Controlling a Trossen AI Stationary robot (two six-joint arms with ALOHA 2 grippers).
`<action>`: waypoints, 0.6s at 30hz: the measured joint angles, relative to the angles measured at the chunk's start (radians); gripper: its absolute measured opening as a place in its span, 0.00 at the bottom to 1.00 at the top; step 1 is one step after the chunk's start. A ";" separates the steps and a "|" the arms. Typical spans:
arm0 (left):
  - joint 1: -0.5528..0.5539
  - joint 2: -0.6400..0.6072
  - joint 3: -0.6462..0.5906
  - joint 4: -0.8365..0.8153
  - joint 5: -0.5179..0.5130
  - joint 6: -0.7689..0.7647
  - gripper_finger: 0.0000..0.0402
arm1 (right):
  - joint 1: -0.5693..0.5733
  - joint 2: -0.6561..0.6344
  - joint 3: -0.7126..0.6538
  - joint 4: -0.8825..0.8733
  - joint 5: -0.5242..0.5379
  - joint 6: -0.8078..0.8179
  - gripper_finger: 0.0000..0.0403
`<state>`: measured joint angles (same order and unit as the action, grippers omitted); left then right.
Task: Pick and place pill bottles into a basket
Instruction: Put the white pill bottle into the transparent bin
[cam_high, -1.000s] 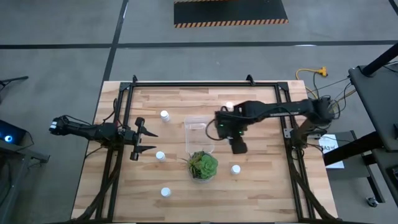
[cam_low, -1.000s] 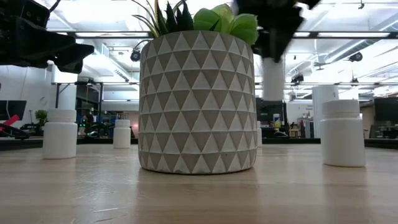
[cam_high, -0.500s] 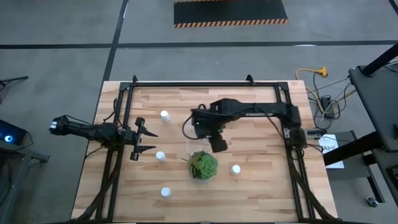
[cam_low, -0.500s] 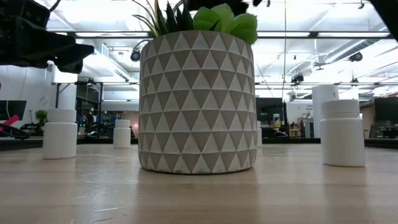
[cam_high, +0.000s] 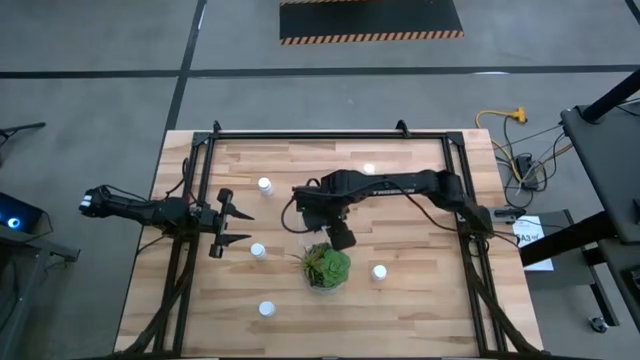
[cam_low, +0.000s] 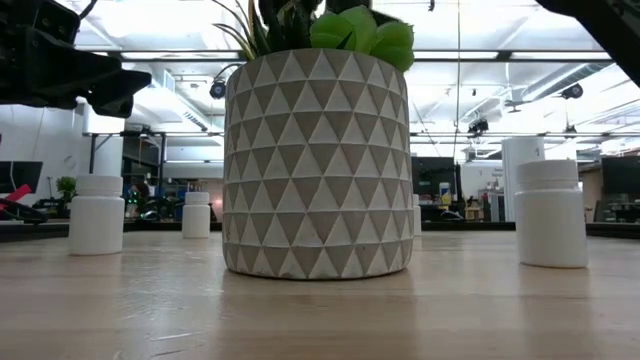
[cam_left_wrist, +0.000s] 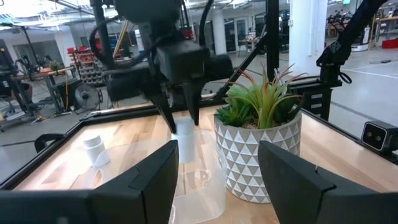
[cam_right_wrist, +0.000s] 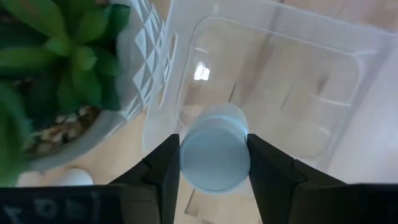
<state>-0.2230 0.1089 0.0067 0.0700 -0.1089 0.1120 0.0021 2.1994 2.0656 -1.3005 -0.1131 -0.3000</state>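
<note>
Your right end effector (cam_left_wrist: 181, 118) is clamped on a pill bottle (cam_right_wrist: 214, 155), holding it directly above the basket (cam_right_wrist: 339, 93), at 12 o'clock from the potted plant (cam_high: 325, 266) on the surface (cam_high: 420, 290). Your left end effector (cam_high: 238, 227), fingers apart, waits at 9 o'clock, near another bottle (cam_high: 257, 251).

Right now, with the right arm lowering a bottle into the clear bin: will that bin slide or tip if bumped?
The bin is thin clear plastic and looks empty, so it is probably light and would slide on the smooth wooden table. It sits low and wide, so tipping seems unlikely. The plant pot stands close beside it and may stop a slide that way. The right gripper holds the bottle above it.
</note>
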 joint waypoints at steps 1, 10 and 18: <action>0.000 0.000 0.000 0.000 0.000 0.000 0.51 | 0.000 -0.001 -0.015 0.009 0.000 0.000 0.35; 0.000 0.002 0.000 0.000 0.000 0.000 0.51 | 0.000 -0.005 -0.097 0.090 0.000 -0.012 0.35; 0.000 0.000 0.000 0.000 0.000 0.000 0.51 | -0.001 -0.007 -0.189 0.135 0.000 -0.025 0.35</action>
<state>-0.2226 0.1089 0.0067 0.0700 -0.1089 0.1120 0.0012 2.1926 1.8764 -1.1659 -0.1134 -0.3252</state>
